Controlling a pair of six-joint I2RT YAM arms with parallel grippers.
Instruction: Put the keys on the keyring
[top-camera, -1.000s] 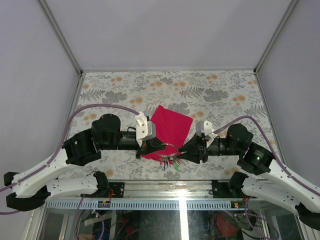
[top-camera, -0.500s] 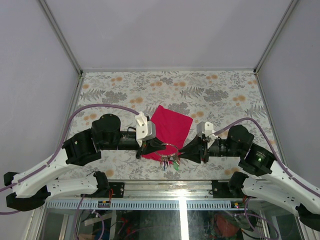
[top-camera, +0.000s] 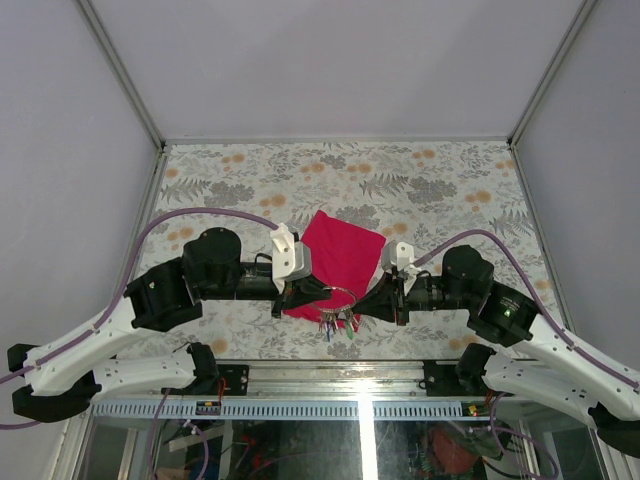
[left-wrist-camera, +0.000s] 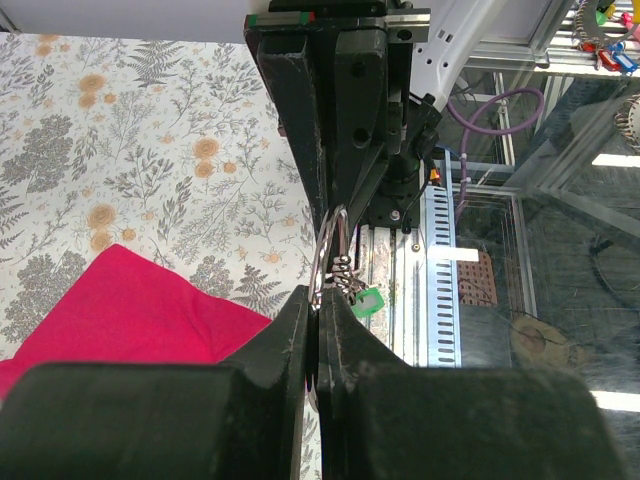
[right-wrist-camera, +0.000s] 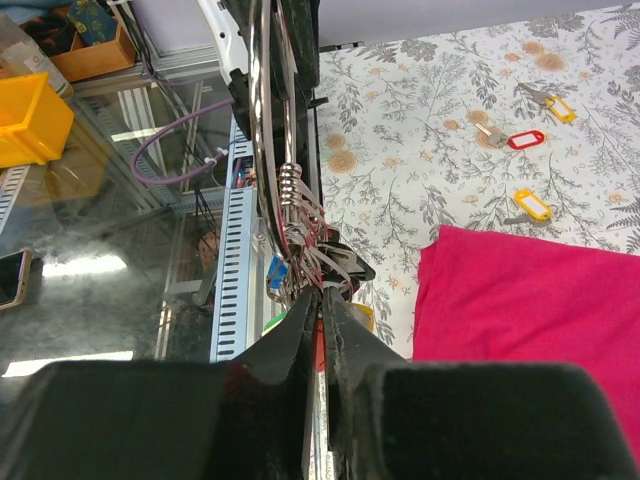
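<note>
My left claw (left-wrist-camera: 318, 300) is clamped on the keyring (left-wrist-camera: 336, 232), which stands edge-on straight ahead. My right claw (right-wrist-camera: 321, 292) meets it from the opposite side, pinched almost together on its hanging bunch (right-wrist-camera: 303, 248); loose keys (right-wrist-camera: 492, 132) lie well beyond on the worktop (right-wrist-camera: 420, 100).

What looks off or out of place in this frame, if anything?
Nothing damaged or spilled. The magenta cloth lies skewed on the table, with a corner under the left gripper. The keyring it pinches hangs near the table's front edge; anything dropped might fall off.
</note>
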